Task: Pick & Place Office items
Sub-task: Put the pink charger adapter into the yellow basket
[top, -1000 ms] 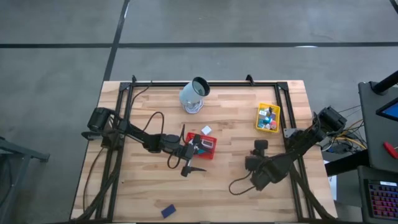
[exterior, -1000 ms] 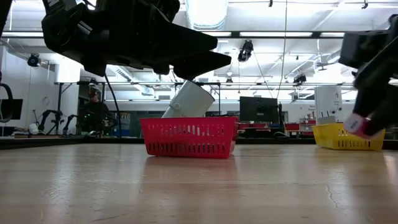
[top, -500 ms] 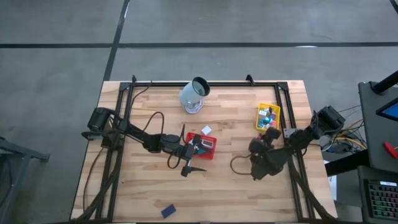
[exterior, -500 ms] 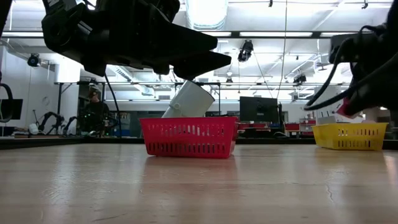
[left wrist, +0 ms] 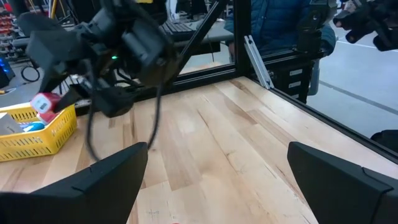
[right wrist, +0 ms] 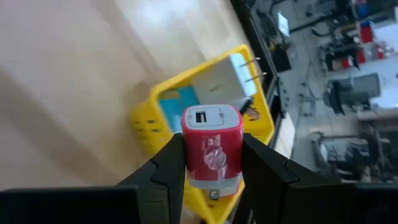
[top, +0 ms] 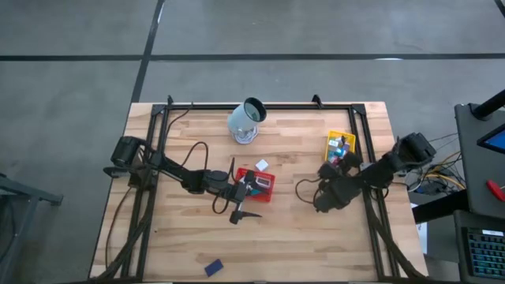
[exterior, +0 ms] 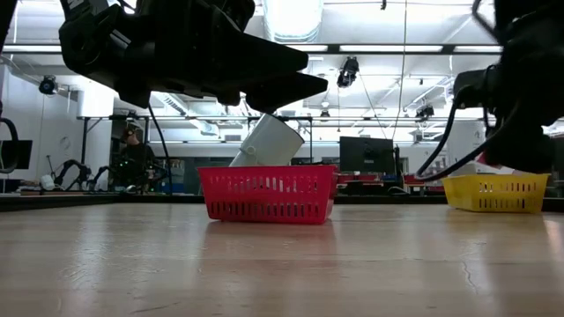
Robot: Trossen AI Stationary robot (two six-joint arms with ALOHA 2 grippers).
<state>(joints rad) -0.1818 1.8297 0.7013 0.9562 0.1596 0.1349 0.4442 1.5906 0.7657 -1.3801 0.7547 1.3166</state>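
Note:
My right gripper [right wrist: 213, 167] is shut on a pink-red block with white ends [right wrist: 211, 149], and hangs just above the near rim of the yellow mesh tray [top: 341, 139]. That tray holds several small office items, among them a white plug block [right wrist: 221, 78] and a teal piece [right wrist: 180, 99]. My left gripper [top: 246, 192] stands open and level above the red mesh tray [top: 268, 189], with nothing between its fingers [left wrist: 93, 186]. A dark blue block [top: 213, 267] lies near the table's front edge. A small white piece [top: 262, 165] lies just beyond the red tray. My right gripper pinches the pink-red block by its two long red sides [right wrist: 186, 155], one finger on each. The block's white end with the socket [right wrist: 210, 116] sticks out past the fingertips. It is lifted clear, slanting down over the yellow tray [left wrist: 37, 130].
A large pale cup [top: 247, 120] lies tipped at the far middle of the table, behind the red tray [exterior: 269, 194]. A black frame rail [top: 260, 106] runs along the far and side edges. Bare wood lies between the two trays and toward the near edge.
My right gripper has carried the pink-red block toward the table's far edge, from the open wood to the yellow tray's near rim. It rolled and tipped on the way and stayed shut on the block. The left arm has kept still.

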